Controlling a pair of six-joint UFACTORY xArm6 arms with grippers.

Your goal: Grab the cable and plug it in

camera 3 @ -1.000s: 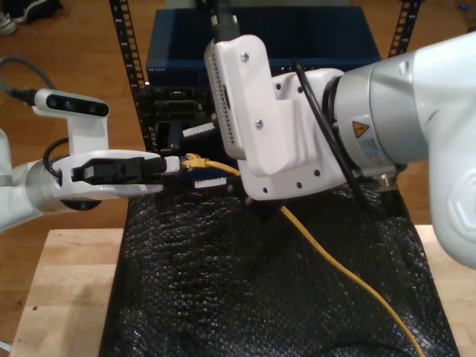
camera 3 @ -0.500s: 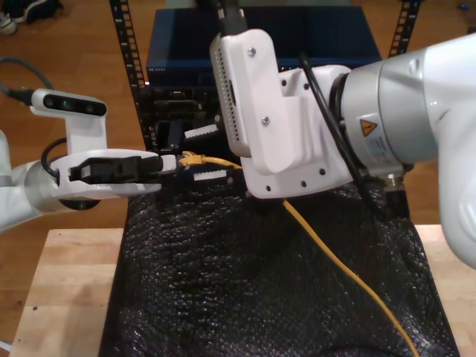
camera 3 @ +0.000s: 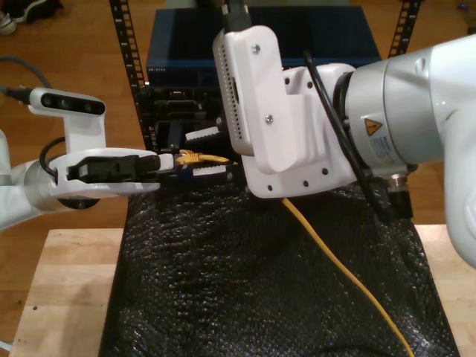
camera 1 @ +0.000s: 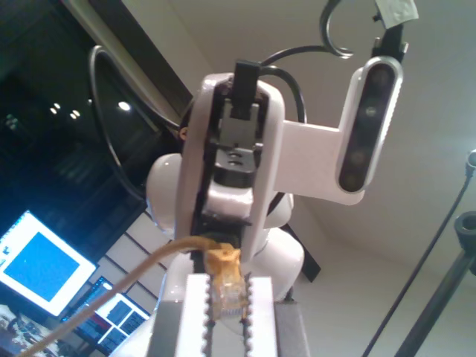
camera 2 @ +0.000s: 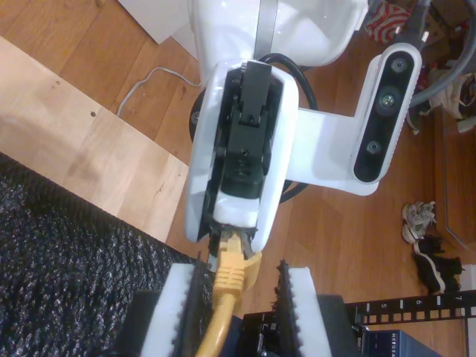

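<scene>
Cable [camera 3: 195,156] plug pinched, half-hidden, in my first pincer [camera 1: 227,297].

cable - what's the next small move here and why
Probably back my second hand away, jaws apart. Its fingers stand wide around the cable with a gap showing, while my first hand pinches the clear plug. Clearing out would likely let my first hand steer the plug toward the rack behind.
</scene>
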